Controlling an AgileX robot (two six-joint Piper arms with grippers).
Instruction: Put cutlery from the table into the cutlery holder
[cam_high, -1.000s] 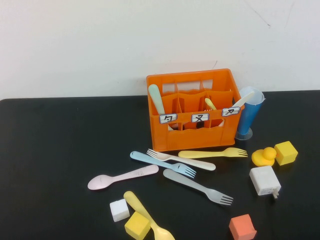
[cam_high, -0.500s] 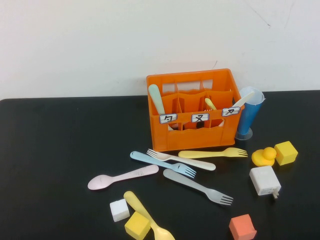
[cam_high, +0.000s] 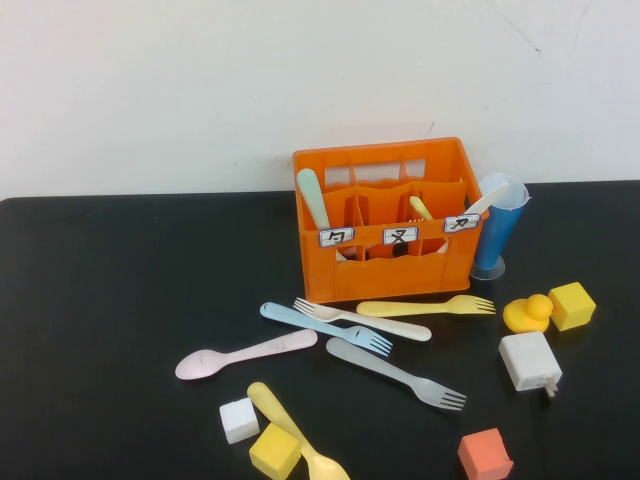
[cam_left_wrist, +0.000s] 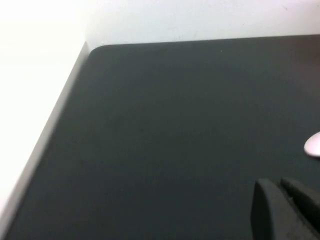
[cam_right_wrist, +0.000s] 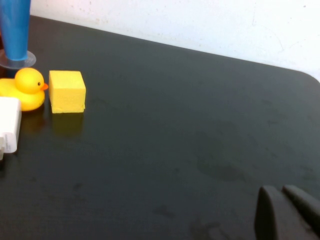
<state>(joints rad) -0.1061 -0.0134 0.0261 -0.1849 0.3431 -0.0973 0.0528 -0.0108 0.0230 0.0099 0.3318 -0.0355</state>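
Pink spoon (cam_high: 246, 354) lies bowl-left.

From the high view I see neither arm. My left gripper (cam_left_wrist: 286, 210) shows only as dark fingertips cut off at the corner of its wrist view, and my right gripper (cam_right_wrist: 289, 212) likewise; both are shut. The long pale yellow plastic spoon (cam_high: 297, 433) runs off the bottom edge. A pale rounded shape (cam_left_wrist: 314, 145) is clipped by the left wrist view's edge. The white plastic charger block (cam_right_wrist: 9, 125) is clipped too.
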